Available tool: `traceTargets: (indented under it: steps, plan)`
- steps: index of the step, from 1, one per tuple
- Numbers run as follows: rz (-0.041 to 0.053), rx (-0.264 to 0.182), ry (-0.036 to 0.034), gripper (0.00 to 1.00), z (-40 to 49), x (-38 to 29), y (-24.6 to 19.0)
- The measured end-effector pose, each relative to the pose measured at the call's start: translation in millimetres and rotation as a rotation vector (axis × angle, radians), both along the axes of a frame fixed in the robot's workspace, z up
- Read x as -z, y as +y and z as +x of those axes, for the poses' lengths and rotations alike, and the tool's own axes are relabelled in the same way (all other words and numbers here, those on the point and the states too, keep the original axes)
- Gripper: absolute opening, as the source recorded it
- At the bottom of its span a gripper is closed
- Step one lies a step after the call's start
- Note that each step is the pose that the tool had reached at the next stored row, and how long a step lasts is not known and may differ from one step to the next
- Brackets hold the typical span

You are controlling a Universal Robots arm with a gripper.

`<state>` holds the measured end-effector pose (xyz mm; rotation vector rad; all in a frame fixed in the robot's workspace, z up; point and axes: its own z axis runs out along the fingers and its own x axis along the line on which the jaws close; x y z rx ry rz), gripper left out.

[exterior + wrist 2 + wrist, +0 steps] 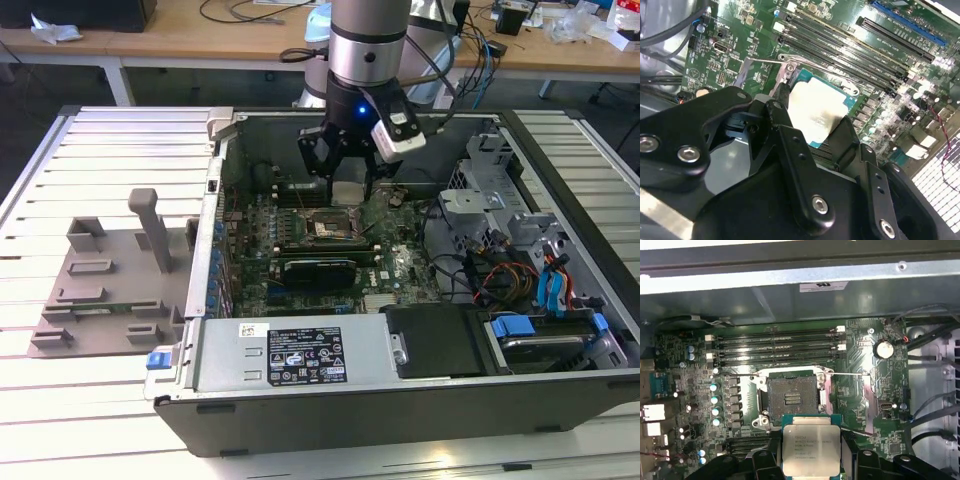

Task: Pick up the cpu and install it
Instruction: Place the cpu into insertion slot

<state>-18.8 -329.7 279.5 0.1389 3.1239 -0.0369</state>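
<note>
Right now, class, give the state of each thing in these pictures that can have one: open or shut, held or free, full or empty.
gripper: shut on the chip.
chip: held in the air, not seated.
socket: uncovered, empty.
computer case: open, side panel off.

This looks like a robotics lab or electronics workshop. In the exterior view, a slatted metal table (100, 150) carries an opened computer case (400, 410) lying on its side. Its motherboard (330, 250), drive bays (540, 290) and wiring (500, 275) are exposed. A grey moulded fixture (110, 280) sits on the slats at the exterior view's left. An industrial robot arm (368, 40) reaches down into the case from the upper middle of the frame. The jaws of its gripper (347, 185) are closed on the cpu (811, 450). Along the top edge stand wooden tables (200, 40) strewn with loose cables (232, 12).
</note>
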Motion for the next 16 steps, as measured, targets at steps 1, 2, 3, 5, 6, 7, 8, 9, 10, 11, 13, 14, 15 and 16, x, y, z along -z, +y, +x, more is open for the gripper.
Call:
traceTargets:
  steps: [1,2,3,5,6,7,8,9,10,11,13,14,15,16]
  plan:
    - [0.0000,0.020,0.0000,0.55,0.0,0.0,0.0]
    - [0.0000,0.031,0.0000,0.55,0.0,0.0,0.0]
    - [-0.0001,0.039,0.0001,0.55,0.0,0.0,0.0]
    - [-0.0001,0.068,0.0000,0.55,0.0,0.0,0.0]
    - [-0.0002,0.100,0.0000,0.55,0.0,0.0,0.0]
    - [-0.0002,0.131,0.0001,0.55,0.0,0.0,0.0]
    - [-0.0002,0.144,0.0000,0.55,0.0,0.1,0.0]
    - [-0.0002,0.155,0.0000,0.55,0.0,0.1,0.0]
    - [-0.0002,0.167,0.0000,0.55,0.0,0.1,0.0]
    - [-0.0002,0.179,0.0000,0.55,0.0,0.1,0.0]
    - [-0.0002,0.234,0.0001,0.55,0.0,0.1,0.0]
    - [-0.0002,0.243,0.0001,0.55,0.0,0.1,0.0]
    - [-0.0002,0.260,0.0000,0.55,0.0,0.1,0.0]
    - [-0.0001,0.280,0.0000,0.55,0.0,0.1,0.0]
